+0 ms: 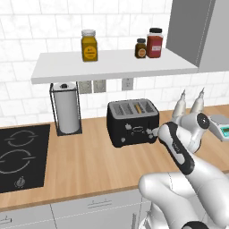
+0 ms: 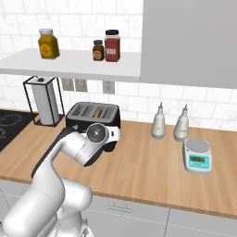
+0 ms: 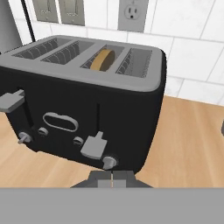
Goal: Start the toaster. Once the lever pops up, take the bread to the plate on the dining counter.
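The black toaster [image 1: 133, 121] [image 2: 90, 118] [image 3: 87, 100] stands on the wood counter by the tiled wall. A tan slice of bread [image 3: 103, 60] [image 1: 139, 107] [image 2: 98, 111] sits low in the third slot from the left. In the hand view the right lever [image 3: 94, 146] is low on the toaster's front, while the left lever [image 3: 11, 100] is higher. My gripper [image 3: 111, 179] [image 1: 154, 132] is shut, holds nothing, and is just below and in front of the right lever. The plate and the dining counter are out of view.
A paper towel holder [image 1: 67, 112] and a black cooktop [image 1: 20, 156] lie left of the toaster. To its right stand two bottles [image 2: 159, 122] and a kitchen scale [image 2: 198, 157]. A shelf [image 1: 112, 65] with jars hangs above, with a grey cabinet [image 2: 190, 41] beside it.
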